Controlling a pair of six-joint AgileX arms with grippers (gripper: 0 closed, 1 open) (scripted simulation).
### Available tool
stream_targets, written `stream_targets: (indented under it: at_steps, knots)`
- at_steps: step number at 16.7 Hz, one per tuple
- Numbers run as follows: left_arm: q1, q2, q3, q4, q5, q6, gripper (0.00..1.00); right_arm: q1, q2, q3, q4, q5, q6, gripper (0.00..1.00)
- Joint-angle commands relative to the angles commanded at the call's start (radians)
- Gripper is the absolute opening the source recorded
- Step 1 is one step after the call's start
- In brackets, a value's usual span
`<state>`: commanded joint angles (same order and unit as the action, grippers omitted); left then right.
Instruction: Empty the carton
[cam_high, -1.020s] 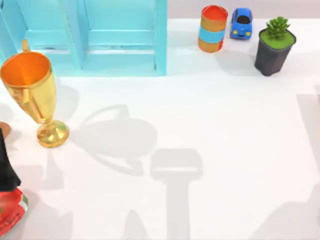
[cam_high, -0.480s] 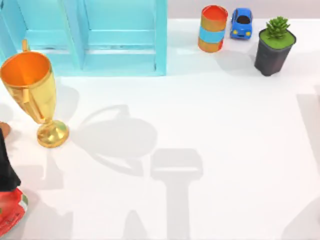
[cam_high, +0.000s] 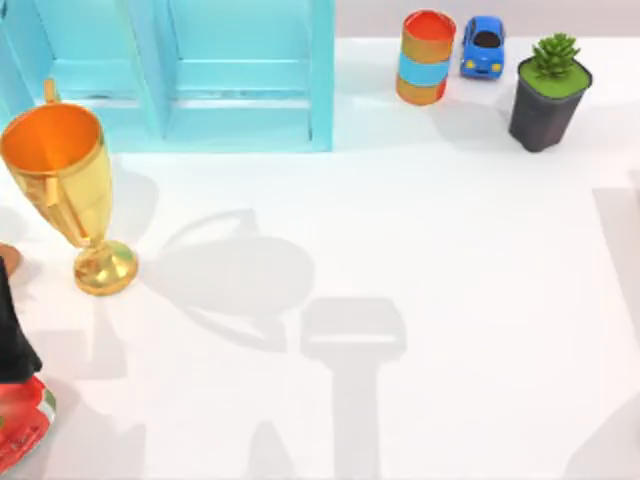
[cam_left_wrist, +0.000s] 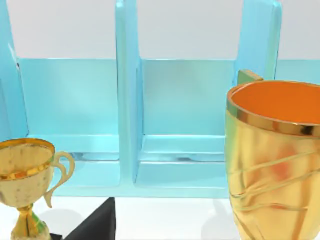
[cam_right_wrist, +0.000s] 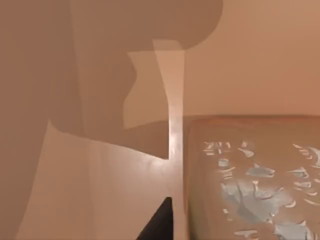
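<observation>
So the white table (cam_high: 450, 300) has a big light-blue shelf unit (cam_high: 180, 70) at the back left, split into upright bays. Just in front of its left end stands a gold trophy cup (cam_high: 65, 190), upright, orange on the inside, with its foot on the table nearer the front. At the back right there's an orange can with a blue band (cam_high: 425, 57), a little blue toy car (cam_high: 483, 46) just beside it, and a spiky green plant in a black pot (cam_high: 548, 95) a bit further right. They all sit close together but apart from each other. At the front left edge a red thing with a green rim (cam_high: 22, 425) pokes in, with something black (cam_high: 12, 335) right above it; I can't tell what either is.

In the left wrist view, the big gold cup is close up with the blue shelf behind it, and a second, smaller gold trophy (cam_left_wrist: 27, 185) with a curly handle stands off to the other side. A black wedge (cam_left_wrist: 95, 225) sits at the frame's edge.

The carton (cam_right_wrist: 100, 175), as far as I can tell, is the tan cardboard-looking wall right up against the right wrist camera. There's a brownish slab flecked with pale blue-white bits (cam_right_wrist: 250, 180) next to it. I can't place it on the table.

I can't tell how the jaws of the left gripper or the right gripper stand.
</observation>
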<state>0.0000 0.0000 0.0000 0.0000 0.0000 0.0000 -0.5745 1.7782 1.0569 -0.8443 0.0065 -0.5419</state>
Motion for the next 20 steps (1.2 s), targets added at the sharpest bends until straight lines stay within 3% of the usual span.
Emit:
stream_targets:
  at_steps: [6,16,20]
  knots:
    - [0.000,0.000,0.000,0.000,0.000,0.000,1.00,0.000,0.000,0.000,0.000,0.000,0.000,0.02]
    - [0.000,0.000,0.000,0.000,0.000,0.000,1.00,0.000,-0.002,0.003,-0.003,0.000,0.001,0.00]
    - [0.000,0.000,0.000,0.000,0.000,0.000,1.00,-0.003,-0.019,0.099,-0.117,0.000,-0.003,0.00]
